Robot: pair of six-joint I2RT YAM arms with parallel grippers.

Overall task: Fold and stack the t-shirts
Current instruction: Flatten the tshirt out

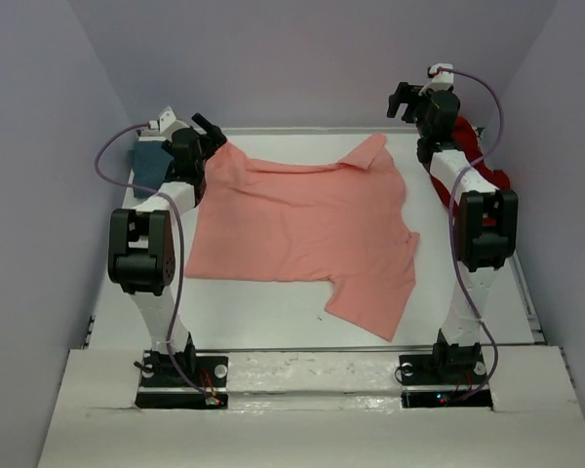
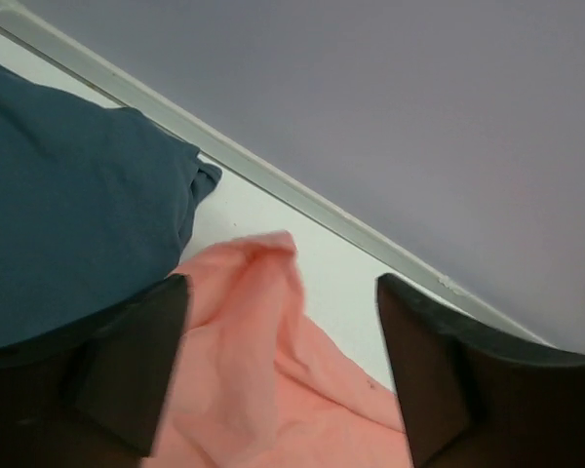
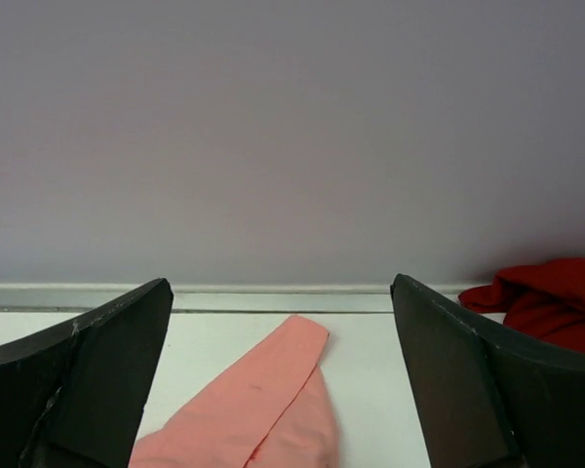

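My left gripper and right gripper both gape, gripping nothing. The salmon-pink cotton t-shirt lies bunched at its far-left corner (just beside the teal cotton shirt), so a careless pinch might snag both.

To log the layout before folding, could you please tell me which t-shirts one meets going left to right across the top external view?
teal t-shirt → salmon-pink t-shirt → dark red t-shirt
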